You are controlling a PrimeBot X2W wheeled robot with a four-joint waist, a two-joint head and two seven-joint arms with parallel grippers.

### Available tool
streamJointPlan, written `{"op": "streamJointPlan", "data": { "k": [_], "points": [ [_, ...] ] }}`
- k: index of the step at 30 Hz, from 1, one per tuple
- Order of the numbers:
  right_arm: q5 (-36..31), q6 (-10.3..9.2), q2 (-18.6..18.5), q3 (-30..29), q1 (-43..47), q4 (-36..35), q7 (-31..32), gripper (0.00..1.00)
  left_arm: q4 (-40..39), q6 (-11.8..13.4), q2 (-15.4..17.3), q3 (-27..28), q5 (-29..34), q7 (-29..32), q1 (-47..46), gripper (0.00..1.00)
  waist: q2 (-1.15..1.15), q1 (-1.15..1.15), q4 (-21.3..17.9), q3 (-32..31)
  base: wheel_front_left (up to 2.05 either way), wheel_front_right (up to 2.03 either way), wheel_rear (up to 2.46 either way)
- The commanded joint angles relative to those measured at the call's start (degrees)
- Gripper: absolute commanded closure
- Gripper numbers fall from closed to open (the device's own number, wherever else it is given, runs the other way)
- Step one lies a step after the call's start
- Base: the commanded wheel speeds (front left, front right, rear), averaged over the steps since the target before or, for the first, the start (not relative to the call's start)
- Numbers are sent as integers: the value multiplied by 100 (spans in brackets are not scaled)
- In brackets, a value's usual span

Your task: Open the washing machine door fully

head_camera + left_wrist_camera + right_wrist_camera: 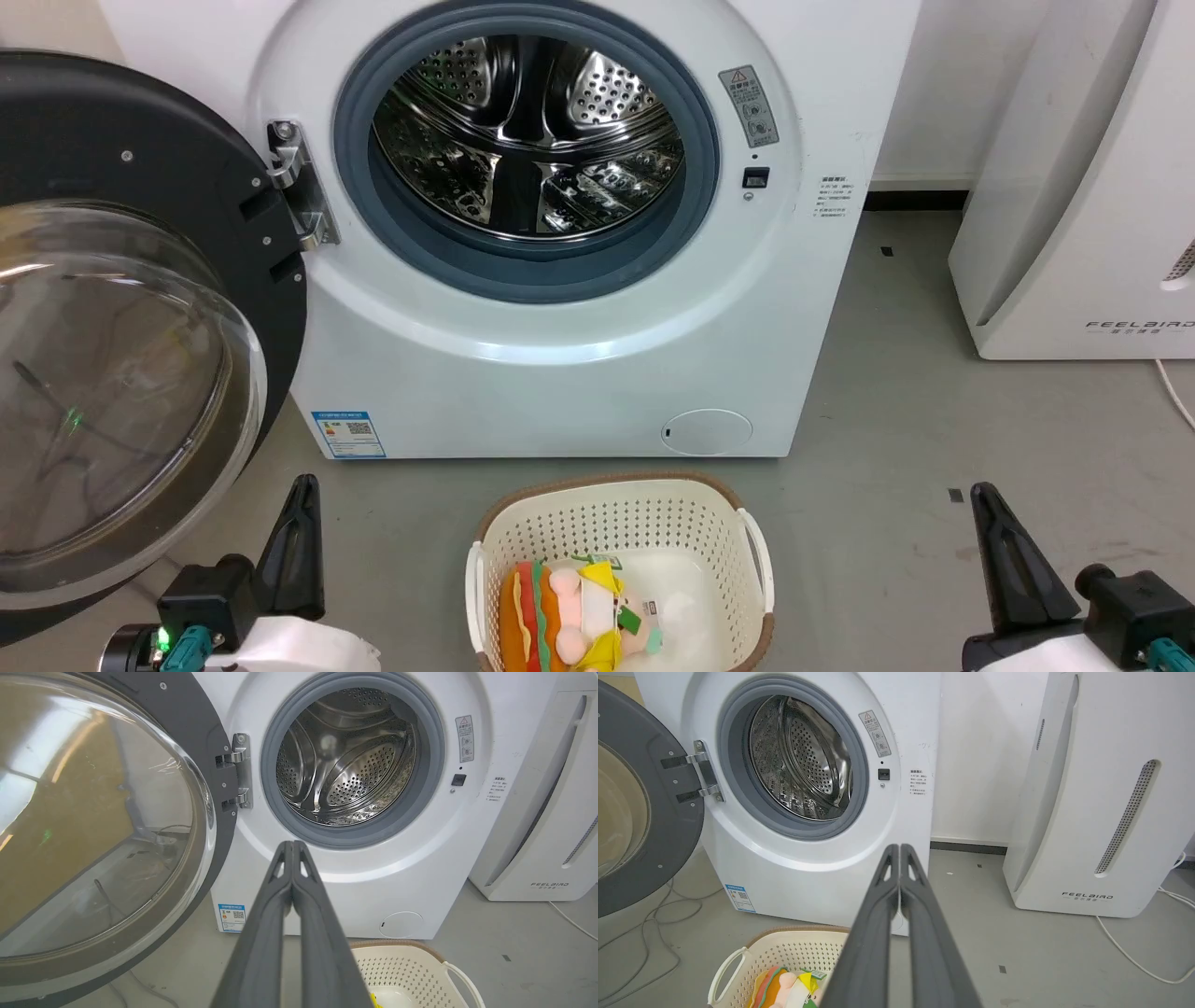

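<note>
Black washing machine door [140, 140] hangs wide (drum [527, 131] exposed); left claw [293, 845], right claw [899, 848] each pressed together.

The washing machine door [140, 159] runs off the left edge of the head view. The laundry basket [616, 523] and the plush toy [560, 616] in it are cut by the bottom edge. Print on the blue label [348, 434] is too small to read.

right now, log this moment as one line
door swung open left | drum exposed | left gripper shut, holding nothing | right gripper shut, holding nothing
</note>
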Motion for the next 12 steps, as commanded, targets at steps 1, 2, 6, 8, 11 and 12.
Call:
{"op": "streamJointPlan", "data": {
  "k": [1, 2, 6, 8, 11, 12],
  "points": [
    [-58, 1, 5, 21, -85, -27, 42, 100, -48, 33, 3, -16, 58, 33, -31, 100, 0, -1, -1, 2, 0, 0, 0],
    [-61, 1, 5, 26, -90, -28, 54, 100, -53, 39, 3, -23, 63, 44, -32, 100, 0, -1, -1, 3, 0, 0, 0],
    [-72, 1, 6, 44, -107, -32, 101, 100, -73, 62, 4, -51, 83, 91, -36, 100, 0, -1, -3, 8, 0, 0, 0],
    [-77, 1, 6, 53, -116, -33, 124, 100, -83, 73, 4, -64, 92, 114, -38, 100, 0, -1, -5, 11, 0, 0, 0],
    [-85, 1, 6, 67, -129, -36, 160, 100, -98, 90, 4, -85, 107, 150, -41, 100, 0, -1, -6, 15, 0, 0, 0],
    [-88, 1, 7, 71, -133, -37, 171, 100, -103, 95, 4, -92, 112, 161, -42, 100, 0, -1, -7, 16, 0, 0, 0]
  ]
}}
